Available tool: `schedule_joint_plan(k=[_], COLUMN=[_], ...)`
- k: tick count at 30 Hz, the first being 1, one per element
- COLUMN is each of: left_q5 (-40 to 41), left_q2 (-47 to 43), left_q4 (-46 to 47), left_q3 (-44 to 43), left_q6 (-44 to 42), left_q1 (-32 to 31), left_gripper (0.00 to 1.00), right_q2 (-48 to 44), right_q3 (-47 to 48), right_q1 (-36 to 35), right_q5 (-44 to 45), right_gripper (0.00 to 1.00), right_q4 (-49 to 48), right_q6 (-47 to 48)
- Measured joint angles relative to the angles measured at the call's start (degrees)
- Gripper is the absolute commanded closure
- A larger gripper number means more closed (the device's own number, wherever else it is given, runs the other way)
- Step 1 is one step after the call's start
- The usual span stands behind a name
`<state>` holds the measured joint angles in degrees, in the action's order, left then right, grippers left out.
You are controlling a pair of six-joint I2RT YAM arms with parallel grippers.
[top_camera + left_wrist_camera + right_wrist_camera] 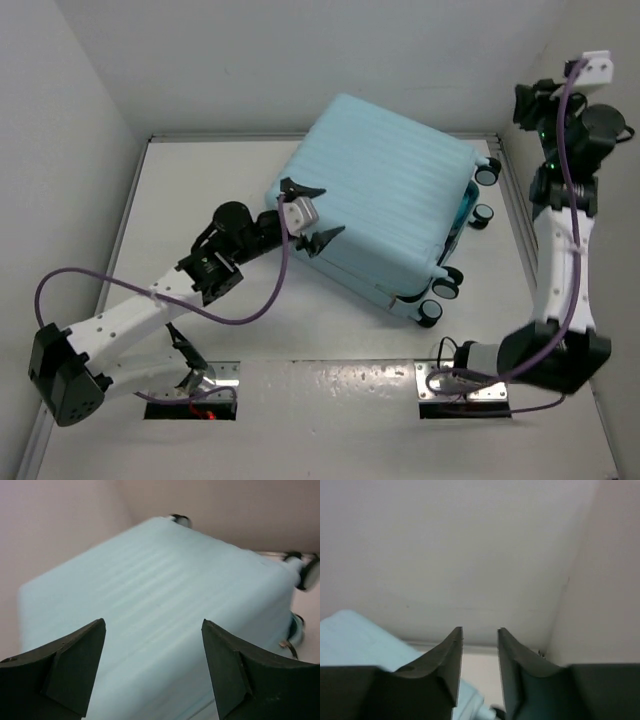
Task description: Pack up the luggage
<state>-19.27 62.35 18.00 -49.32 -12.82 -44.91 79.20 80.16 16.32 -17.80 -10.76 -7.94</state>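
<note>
Your luggage (380, 200), a closed pale aqua ribbed suitcase, lay flat at the table's (200, 180) far middle, wheels (445, 283) rightward. Your left gripper (333, 210) gaped wide at its left edge, empty; the right gripper (480, 632), raised far right, stood narrowly parted, holding nothing.

No text, label, brand, number or sign can be read in any of the views. The ribbed pale aqua-blue hard-shell suitcase (385, 190) shows only plain shell on the faces that can be seen, and both wrist views are too soft to make out any small print.
</note>
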Motion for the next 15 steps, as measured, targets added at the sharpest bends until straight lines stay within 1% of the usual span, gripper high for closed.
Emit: schedule_joint_plan(k=[3,4,6,7,8,10,11,12,13,14,15], left_q5=[8.2,10.6,15.8,17.7,19.2,19.6,18.8,16.9,15.3,13.4,11.2], left_q2=[-2.0,-1.6,1.7,4.5,7.7,14.9,19.0,23.7,28.6,33.1,39.0], left_q4=[-1.3,-2.6,-4.6,-5.8,-6.5,-8.0,-9.2,-10.3,-11.7,-14.0,-18.6], left_q3=[-2.5,-4.4,-11.0,-15.1,-19.8,-28.3,-33.2,-38.3,-43.4,-48.3,-55.3], left_q6=[3.3,4.7,7.3,9.0,10.4,14.0,15.9,17.4,18.6,19.7,20.2], left_q1=[1.8,2.8,6.4,9.4,12.6,19.6,23.1,26.3,28.9,30.9,32.6], left_gripper=[0.17,0.18,0.20,0.22,0.22,0.26,0.28,0.28,0.34,0.36,0.36], right_q2=[-10.4,-13.0,-16.8,-17.6,-17.9,-16.5,-14.8,-13.0,-11.0,-9.0,-7.5], right_q3=[-5.6,-7.1,-10.7,-12.3,-14.2,-17.1,-18.3,-19.6,-20.9,-22.1,-23.3], right_q1=[2.4,3.2,5.4,6.6,7.6,10.4,11.6,12.9,14.2,15.3,16.3], right_q5=[1.5,1.9,3.1,4.1,4.9,5.9,6.1,6.1,5.9,5.7,5.6], right_gripper=[0.79,0.85,0.89,0.94,0.96,1.00,1.00,1.00,1.00,1.00,1.00], right_q4=[7.1,10.1,16.8,19.6,23.1,30.0,33.3,35.8,38.3,40.3,41.7], right_q6=[-0.7,-1.0,-1.6,-2.3,-3.0,-5.7,-7.4,-9.0,-11.0,-13.1,-14.8])
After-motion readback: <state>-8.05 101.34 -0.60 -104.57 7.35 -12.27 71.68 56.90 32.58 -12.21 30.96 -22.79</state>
